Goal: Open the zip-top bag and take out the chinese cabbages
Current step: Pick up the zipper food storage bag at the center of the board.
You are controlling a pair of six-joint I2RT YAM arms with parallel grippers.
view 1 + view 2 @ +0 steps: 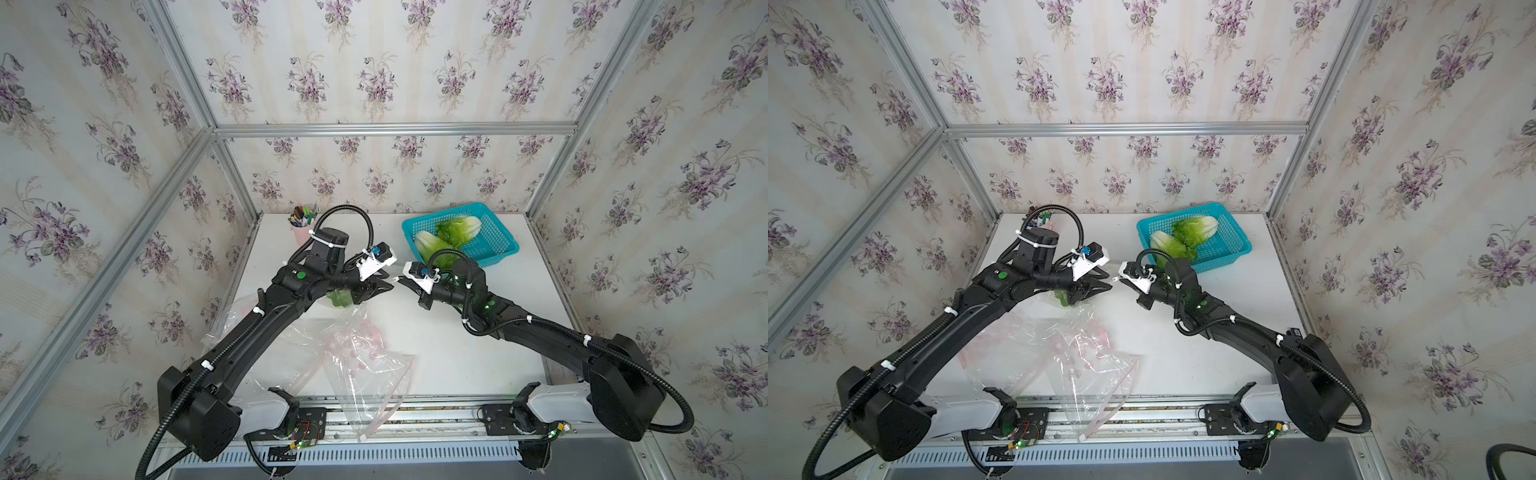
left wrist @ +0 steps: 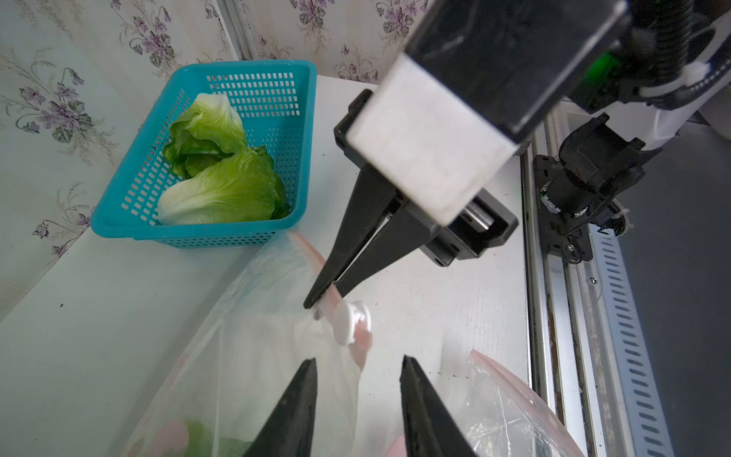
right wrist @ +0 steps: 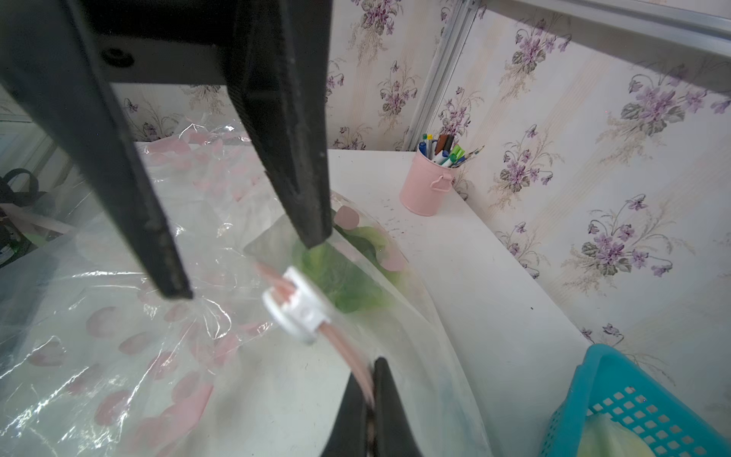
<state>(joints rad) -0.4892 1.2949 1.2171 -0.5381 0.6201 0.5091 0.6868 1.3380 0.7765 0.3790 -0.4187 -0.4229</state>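
Nearest us, the clear pink-spotted zip-top bag point(image 1: 365, 374) overhangs the white worktop point(image 1: 436, 345). Two leafy green chinese cabbages point(image 2: 221, 190) lie in the far-right teal mesh basket point(image 2: 118, 225); a third cabbage point(image 3: 344, 285) sits in the bag, so we judge the last removal in hand. Right fingers point(image 2: 344, 245) pinch the pink zip strip point(image 3: 340, 348) beside its white slider point(image 3: 296, 312); left fingers point(image 3: 152, 245) stand spread above. Next: a wider mouth; its present gape we cannot tell.
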